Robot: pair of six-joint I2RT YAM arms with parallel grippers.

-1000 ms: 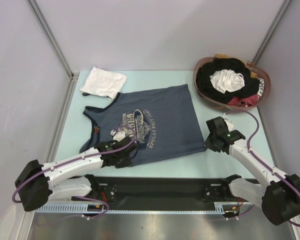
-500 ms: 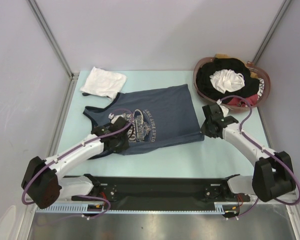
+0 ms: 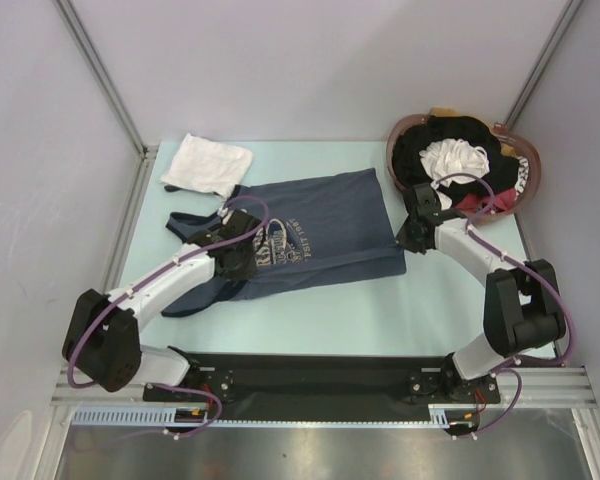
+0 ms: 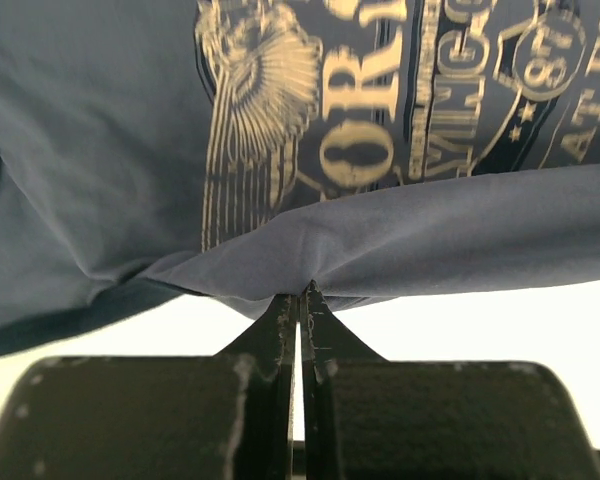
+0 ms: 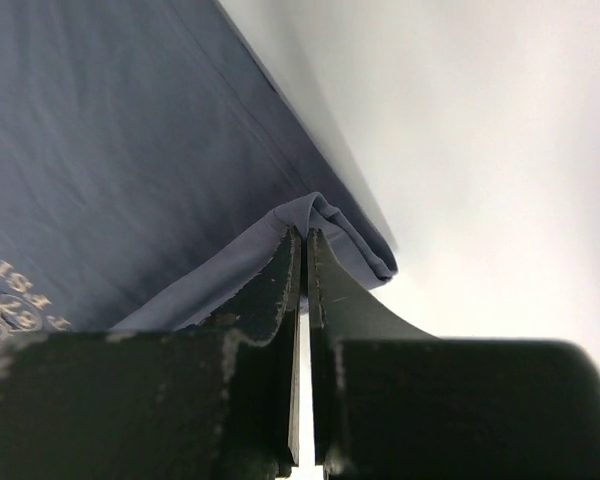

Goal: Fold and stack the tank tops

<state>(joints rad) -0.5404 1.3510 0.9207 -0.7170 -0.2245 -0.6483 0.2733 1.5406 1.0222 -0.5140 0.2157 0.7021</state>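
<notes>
Two grippers are clenched on the near hem of the grey-blue tank top (image 3: pixel 325 210), one at each end of that edge. We see the left gripper (image 4: pixel 302 290) with its jaws pressed together on a pinch of the cloth. The hem it holds is lifted and drawn over the garment's front, so that a plain band of fabric covers part of the gold print (image 4: pixel 360 120). The right gripper (image 5: pixel 302 232) is likewise closed tight on a small bunched fold at the hem's right corner, with the bare table (image 5: pixel 480 120) showing pale beside it. From above, we find the top lying in the middle of the table with its straps toward the left. Its near edge is doubled back along a line running between the two grippers, and a dark strap loop trails out under the left arm. The white tank top (image 3: pixel 208 163) sits folded in the far left corner, just beside the grey-blue one's shoulder. At the far right stands a basket (image 3: pixel 537 175) heaped with black, white and red clothes (image 3: pixel 420 150), close behind the right gripper; we cannot tell whether the two touch.
</notes>
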